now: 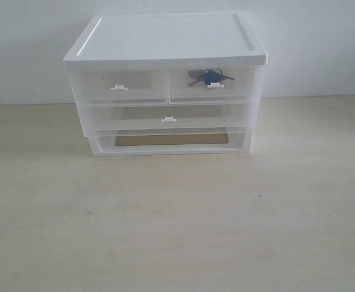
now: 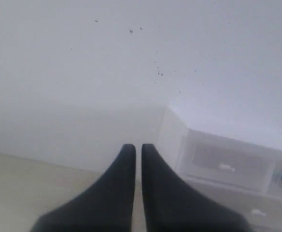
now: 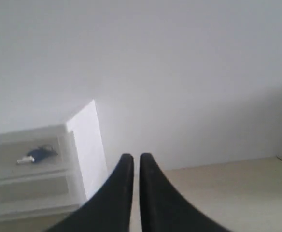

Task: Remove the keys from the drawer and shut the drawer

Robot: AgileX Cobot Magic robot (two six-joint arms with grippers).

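Observation:
A white translucent drawer unit (image 1: 165, 42) stands at the back of the table against the wall. The drawer (image 1: 211, 85), the right one of its top pair, is pushed in, and the keys (image 1: 210, 77) with their blue fob show through its front. The right wrist view also catches the keys (image 3: 38, 154) inside the drawer (image 3: 27, 159). My left gripper (image 2: 138, 148) is shut and empty, well short of the unit. My right gripper (image 3: 132, 157) is shut and empty too, off to the unit's side. Neither gripper appears in the exterior view.
The top-left twin drawer (image 1: 120, 86) and a full-width drawer (image 1: 168, 117) below are both pushed in, above an open gap in the frame. The pale wooden table (image 1: 177, 225) stretches in front of the unit. A white wall (image 1: 323, 42) stands behind.

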